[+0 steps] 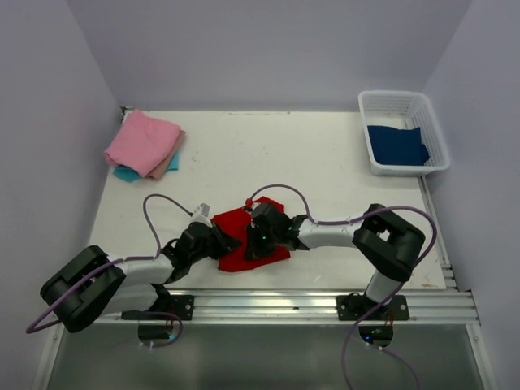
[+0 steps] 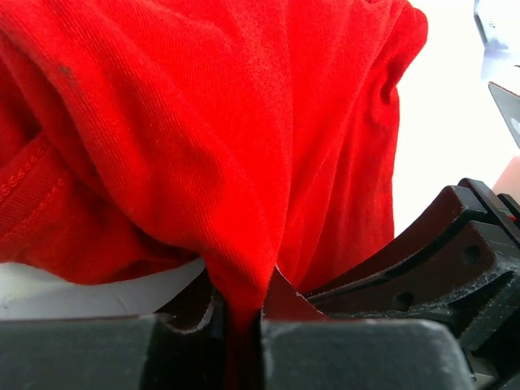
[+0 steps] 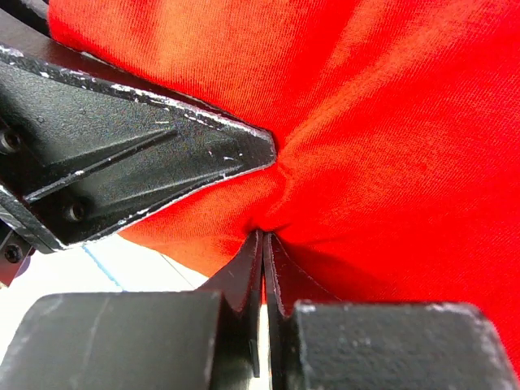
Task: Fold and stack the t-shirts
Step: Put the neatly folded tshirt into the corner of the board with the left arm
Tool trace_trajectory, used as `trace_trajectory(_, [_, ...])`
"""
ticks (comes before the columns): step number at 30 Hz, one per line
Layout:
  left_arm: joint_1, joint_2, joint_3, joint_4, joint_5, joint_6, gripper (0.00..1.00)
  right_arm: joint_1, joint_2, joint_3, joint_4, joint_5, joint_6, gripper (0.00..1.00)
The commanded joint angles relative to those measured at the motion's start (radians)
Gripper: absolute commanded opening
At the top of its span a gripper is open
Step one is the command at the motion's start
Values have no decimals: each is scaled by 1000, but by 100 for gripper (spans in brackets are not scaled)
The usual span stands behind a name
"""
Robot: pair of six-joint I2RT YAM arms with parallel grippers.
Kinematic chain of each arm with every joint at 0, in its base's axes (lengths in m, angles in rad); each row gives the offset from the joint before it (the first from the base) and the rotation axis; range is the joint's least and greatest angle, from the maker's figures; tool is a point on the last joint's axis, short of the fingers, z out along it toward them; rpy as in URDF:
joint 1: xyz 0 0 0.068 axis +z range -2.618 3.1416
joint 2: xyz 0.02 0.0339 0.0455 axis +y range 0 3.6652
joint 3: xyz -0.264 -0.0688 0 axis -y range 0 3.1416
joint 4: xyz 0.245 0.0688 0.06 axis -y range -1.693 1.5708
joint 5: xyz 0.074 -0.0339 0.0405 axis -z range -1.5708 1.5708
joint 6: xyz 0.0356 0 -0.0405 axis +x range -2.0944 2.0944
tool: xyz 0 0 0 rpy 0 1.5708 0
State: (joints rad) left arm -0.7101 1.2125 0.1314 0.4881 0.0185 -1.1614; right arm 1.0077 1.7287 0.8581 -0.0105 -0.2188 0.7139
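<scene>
Closest to both wrist lenses, black jaws are clamped tight on a pinch of the red t-shirt (image 2: 187,138). The left jaws grip a gathered fold and the right jaws nip a puckered spot, and the cloth fans out from each bite. From above, that shirt lies bunched on the tabletop (image 1: 268,154) near its near edge, between the two arms, which almost meet over it. I judge it light, limp, thin knit that will sag and stretch rather than keep a crease. I would sooner hold it at shoulder seams or hem corners, well apart, than at mid-cloth. At far left a pink t-shirt (image 1: 145,140) is stacked on a beige t-shirt (image 1: 169,162) and a turquoise t-shirt (image 1: 126,173). A dark blue t-shirt (image 1: 396,145) lies in the white basket (image 1: 406,101) at far right.
</scene>
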Motion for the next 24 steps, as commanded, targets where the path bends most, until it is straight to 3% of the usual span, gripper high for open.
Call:
trace_trajectory(1, [-12, 1, -38, -54, 14, 57, 0, 6, 2, -13, -57, 62, -37, 0])
trace_trajectory(5, [-12, -45, -41, -60, 3, 83, 0, 6, -87, 7, -104, 76, -79, 0])
trace_trajectory(6, [-12, -57, -36, -63, -3, 95, 0, 6, -150, 15, -123, 108, -99, 10])
trace_trajectory(7, [-12, -73, -32, -77, -6, 104, 0, 6, -185, 33, -169, 127, -111, 27])
trace_trajectory(8, [-12, -108, -26, -89, -11, 124, 0, 6, -220, 45, -199, 154, -125, 52])
trace_trajectory(9, [-11, -129, -4, -104, -14, 138, 0, 6, -307, 58, -230, 211, -146, 60])
trace_trajectory(10, [-12, -177, 11, -146, -46, 156, 0, 6, -349, 79, -293, 241, -155, 79])
trace_trajectory(12, [-12, -244, 81, -228, -104, 221, 0, 6, -472, 108, -376, 341, -177, 99])
trace_trajectory(18, [3, -230, 351, -381, -252, 463, 0, 5, -641, 159, -563, 476, -202, 99])
trace_trajectory(24, [231, -76, 528, -333, -146, 591, 0, 5, -713, 81, -609, 499, -163, 99])
